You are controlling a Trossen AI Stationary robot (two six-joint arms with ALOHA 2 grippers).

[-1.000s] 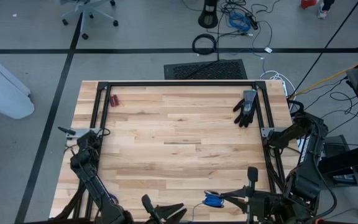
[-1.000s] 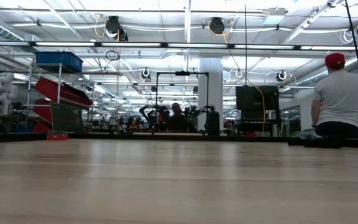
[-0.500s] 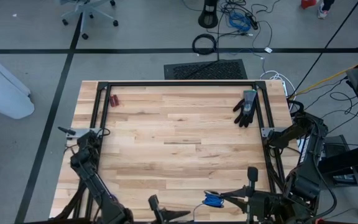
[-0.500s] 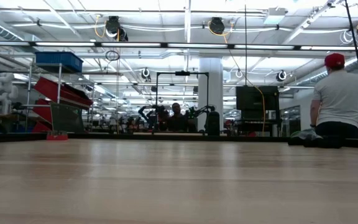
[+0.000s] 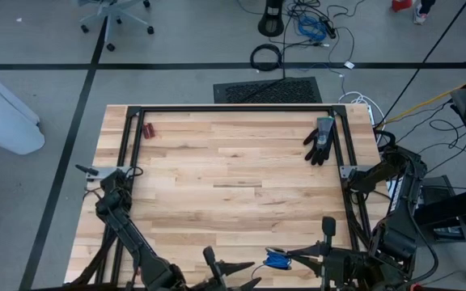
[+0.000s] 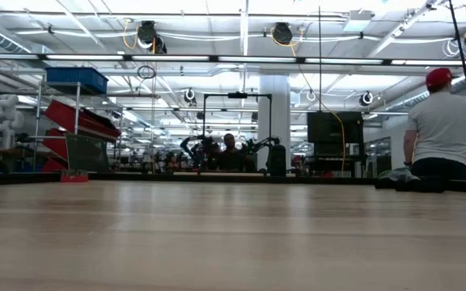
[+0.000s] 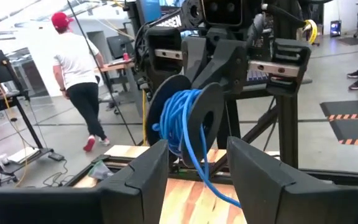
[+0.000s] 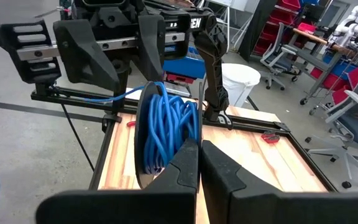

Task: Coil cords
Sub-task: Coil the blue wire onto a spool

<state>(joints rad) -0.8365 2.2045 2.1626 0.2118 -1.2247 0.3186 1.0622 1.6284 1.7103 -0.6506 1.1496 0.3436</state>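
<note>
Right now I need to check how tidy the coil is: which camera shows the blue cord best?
The right wrist view: the blue cord fills it, its loops clear. The left wrist view shows it farther off, the high view only a speck at the table's edge, the low view nothing.

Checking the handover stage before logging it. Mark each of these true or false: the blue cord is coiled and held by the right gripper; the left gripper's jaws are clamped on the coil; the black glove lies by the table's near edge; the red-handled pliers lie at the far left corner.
1. The blue cord is coiled and held by the right gripper. True.
2. The left gripper is clamped on the coil. False: its jaws stand apart, the coil beyond them.
3. The black glove lies by the near edge. False: it lies near the table's far right corner.
4. The red-handled pliers lie at the far left corner. True.
</note>
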